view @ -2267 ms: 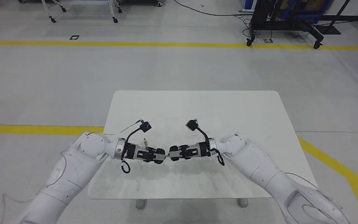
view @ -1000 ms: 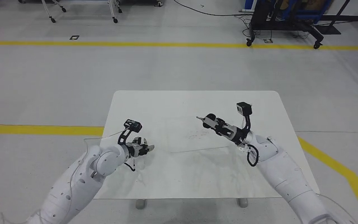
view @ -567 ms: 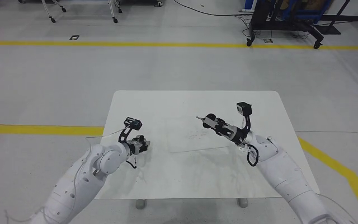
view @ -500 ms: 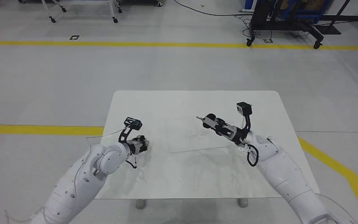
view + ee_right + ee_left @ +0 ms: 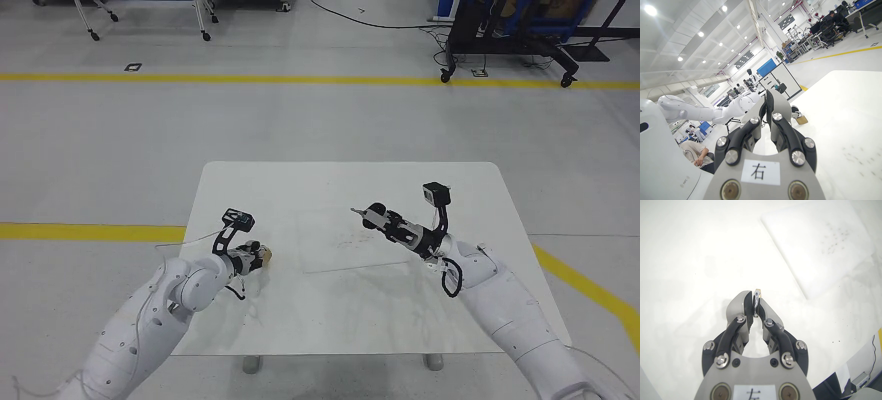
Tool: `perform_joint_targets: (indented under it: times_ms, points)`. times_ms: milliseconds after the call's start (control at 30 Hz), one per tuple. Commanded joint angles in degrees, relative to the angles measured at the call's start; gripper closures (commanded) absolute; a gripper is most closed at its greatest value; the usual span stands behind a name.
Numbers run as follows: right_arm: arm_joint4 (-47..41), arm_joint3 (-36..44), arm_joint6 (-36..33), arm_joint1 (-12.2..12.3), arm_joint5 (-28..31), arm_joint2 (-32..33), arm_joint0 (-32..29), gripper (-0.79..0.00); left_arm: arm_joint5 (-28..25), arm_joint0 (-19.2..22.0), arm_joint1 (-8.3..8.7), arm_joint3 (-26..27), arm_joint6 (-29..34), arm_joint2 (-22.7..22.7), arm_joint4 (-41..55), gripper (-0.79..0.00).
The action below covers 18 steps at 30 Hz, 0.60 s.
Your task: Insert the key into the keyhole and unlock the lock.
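Top view: a white desk [image 5: 300,190] with rounded corners stands on a pale grey floor crossed by yellow lines [image 5: 300,77], with a dark wheeled cart [image 5: 510,45] beyond it. The left gripper [image 5: 259,257] sits low near the desk's left edge, its jaws clamped on the top of the brass lock [image 5: 801,119]. The right gripper [image 5: 366,215] is well apart over the right half, jaws pressed together on the key [image 5: 353,210], whose thin tip pokes out. A pale sheet [image 5: 819,247] flecked with dark specks lies flat on the desk. Rows of ceiling lights [image 5: 700,34] brighten the hall.
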<state>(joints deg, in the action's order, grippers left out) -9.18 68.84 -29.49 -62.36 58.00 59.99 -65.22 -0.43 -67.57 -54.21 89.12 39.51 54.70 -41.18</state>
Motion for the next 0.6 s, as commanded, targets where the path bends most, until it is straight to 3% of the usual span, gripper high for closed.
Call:
perform_joint_targets:
  times_ms: [0, 267, 333, 367, 567]
  points:
    - [0.00, 0.00, 0.00, 0.00, 0.00, 0.00, 0.00, 0.000, -0.14, 0.01, -0.10, -0.14, -0.11, 0.02, -0.17, -0.080]
    - [0.00, 0.00, 0.00, 0.00, 0.00, 0.00, 0.00, 0.000, -0.74, -0.16, -0.51, -0.25, -0.45, 0.43, -0.64, -0.089]
    - [0.00, 0.00, 0.00, 0.00, 0.00, 0.00, 0.00, 0.000, -0.81, -0.16, -0.63, -0.31, -0.70, 0.43, -0.99, -0.062]
    - [0.00, 0.00, 0.00, 0.00, 0.00, 0.00, 0.00, 0.000, -0.78, -0.15, -0.70, -0.40, -0.74, 0.36, -1.24, -0.009]
    - [0.00, 0.00, 0.00, 0.00, 0.00, 0.00, 0.00, 0.000, 0.88, 0.33, -1.24, -1.14, -0.99, -0.58, -4.61, 0.000]
